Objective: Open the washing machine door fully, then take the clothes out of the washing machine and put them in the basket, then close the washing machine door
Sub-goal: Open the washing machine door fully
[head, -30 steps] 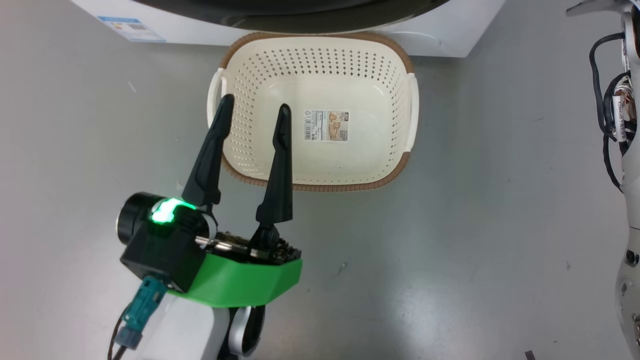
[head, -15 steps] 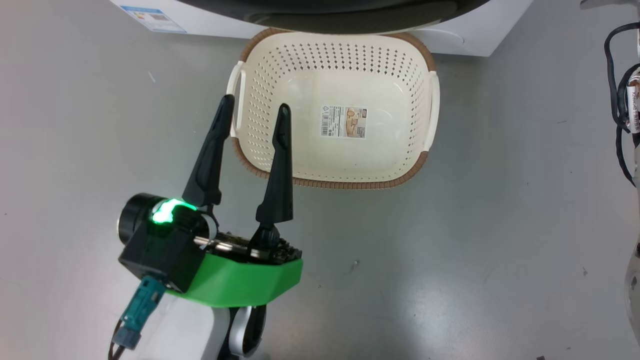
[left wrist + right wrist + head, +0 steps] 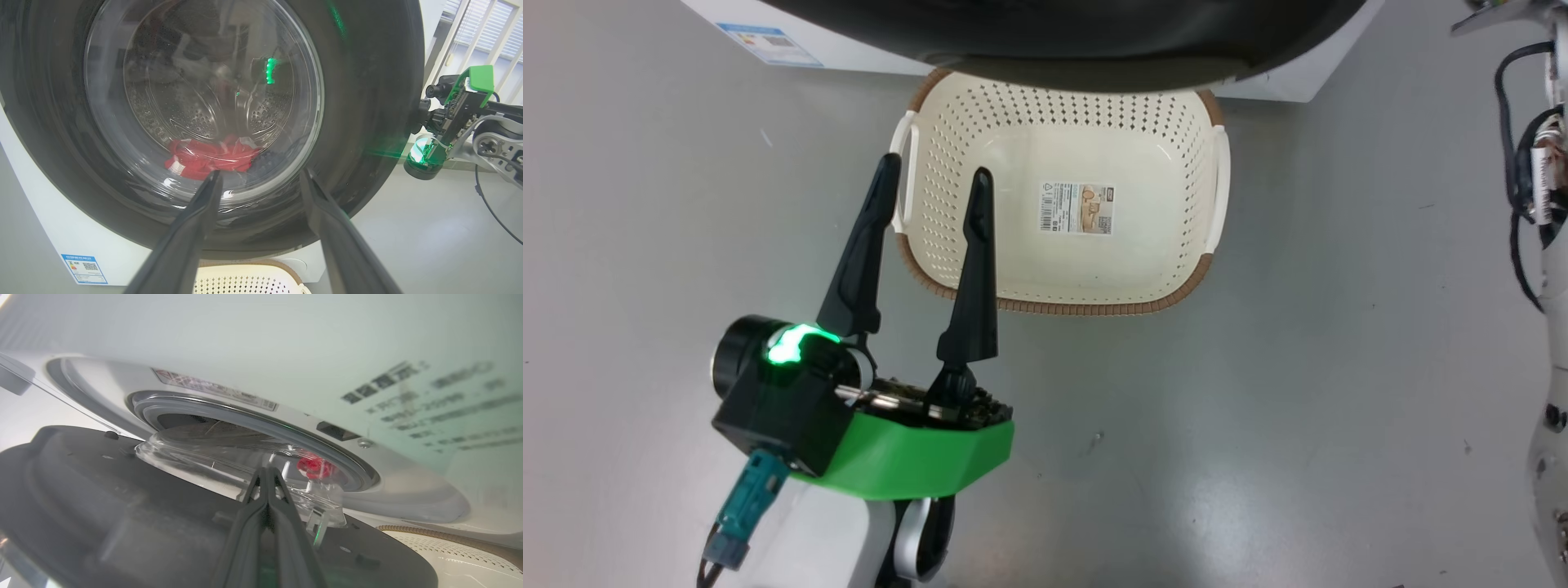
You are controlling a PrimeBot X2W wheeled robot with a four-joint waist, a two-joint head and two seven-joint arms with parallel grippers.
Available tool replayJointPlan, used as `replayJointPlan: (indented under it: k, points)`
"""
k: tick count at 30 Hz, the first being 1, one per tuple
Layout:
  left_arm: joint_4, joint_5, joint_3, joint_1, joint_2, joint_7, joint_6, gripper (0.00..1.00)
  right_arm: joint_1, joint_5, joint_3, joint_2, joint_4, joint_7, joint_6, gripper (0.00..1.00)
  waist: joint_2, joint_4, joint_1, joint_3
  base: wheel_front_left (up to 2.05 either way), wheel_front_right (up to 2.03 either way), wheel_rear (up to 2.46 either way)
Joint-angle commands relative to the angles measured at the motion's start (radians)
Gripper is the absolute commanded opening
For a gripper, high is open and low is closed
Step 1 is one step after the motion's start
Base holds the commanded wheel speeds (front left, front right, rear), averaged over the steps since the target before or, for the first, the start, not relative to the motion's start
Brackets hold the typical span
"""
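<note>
The washing machine door (image 3: pixel 367 102) has a wide black rim and stands ajar. In the head view the washing machine door (image 3: pixel 1078 41) overhangs the far rim of the empty basket (image 3: pixel 1078 308). Red clothes (image 3: pixel 212 157) lie in the steel drum, seen through the glass. My left gripper (image 3: pixel 934 175) is open and empty, hovering in front of the door over the basket's left side. My right gripper (image 3: pixel 265 473) is shut, its fingers pressed together in the gap behind the door, next to the glass bowl (image 3: pixel 229 453). A bit of the red clothes (image 3: pixel 314 465) shows past the grey gasket.
The white washing machine (image 3: pixel 41 224) carries a blue-white sticker (image 3: pixel 768 45) at its lower left. My right arm with its green part (image 3: pixel 449 118) reaches to the door's right edge. Grey floor (image 3: pixel 1298 367) surrounds the basket.
The head view has shifted. The door's black rim now reaches farther out from the machine and covers the basket's far rim. My left gripper stays open in the same pose.
</note>
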Motion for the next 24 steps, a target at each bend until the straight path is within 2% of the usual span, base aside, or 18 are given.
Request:
replayJointPlan:
  k: [1,24]
  points:
    - [-0.024,-0.002,0.036,0.006,0.017,-0.005,0.001,1.00,0.025,0.011,0.025,0.050,-0.035,0.018,0.008,0.00,0.0000,-0.003,0.0000,-0.002,0.00,0.00,0.00]
    - [-0.006,0.013,0.065,0.029,0.017,-0.005,-0.009,1.00,0.191,0.035,0.061,0.086,-0.163,0.081,0.008,0.00,0.0000,-0.041,0.0000,-0.071,0.00,0.00,0.00]
